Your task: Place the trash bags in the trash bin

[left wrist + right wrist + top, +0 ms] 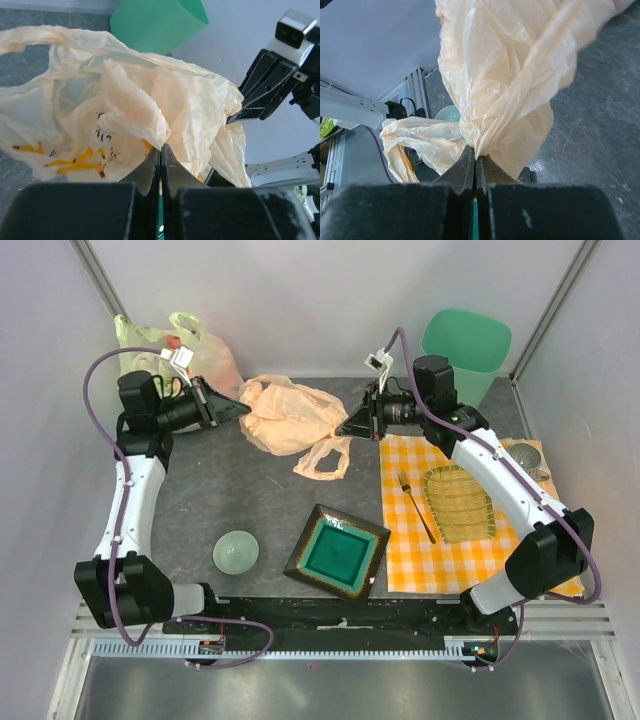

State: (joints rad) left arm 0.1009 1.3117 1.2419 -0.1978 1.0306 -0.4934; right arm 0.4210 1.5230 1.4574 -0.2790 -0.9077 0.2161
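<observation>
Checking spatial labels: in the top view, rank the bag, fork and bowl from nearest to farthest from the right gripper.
Measured from the right gripper:
1. The bag: pinched in its jaws, spreading to its left.
2. The fork: on the right side, closer to the arm bases.
3. The bowl: far across on the left, near the front edge.

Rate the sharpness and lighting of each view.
Top view: even soft light, faint shadows, all sharp, the bag clear. Left wrist: bag crisp with light showing through, left gripper base blurred up close. Right wrist: bag's top pale and washed out, right gripper base soft, table grain sharp.
</observation>
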